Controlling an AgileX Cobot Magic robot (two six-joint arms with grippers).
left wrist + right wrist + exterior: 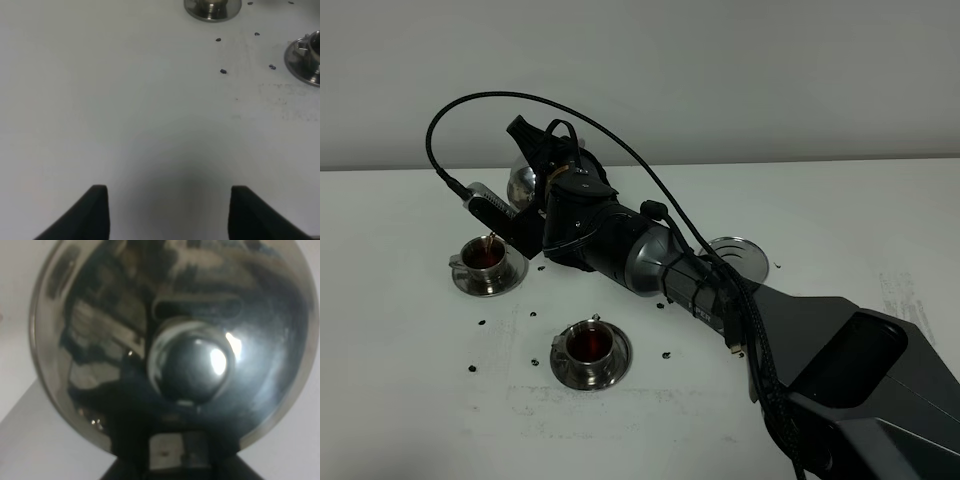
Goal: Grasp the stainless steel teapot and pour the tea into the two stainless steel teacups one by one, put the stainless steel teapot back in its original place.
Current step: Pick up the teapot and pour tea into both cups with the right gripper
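Observation:
My right gripper (538, 160) is shut on the stainless steel teapot (524, 186), which it holds tipped to the left above the far-left teacup (485, 257). A thin stream of tea runs into that cup. The nearer teacup (590, 345) stands on its saucer with dark tea in it. In the right wrist view the teapot's lid and knob (192, 367) fill the picture, with the gripper (170, 460) at its handle side. My left gripper (170, 192) hangs open over bare table with nothing between its fingers. The two teacups' saucers (212, 7) (302, 57) show at the edge of that view.
A round steel plate (745, 255) lies on the white table (420, 400) to the right of the arm. Small dark specks dot the table around the cups. The right arm's black body and cable stretch from the lower right corner across the middle.

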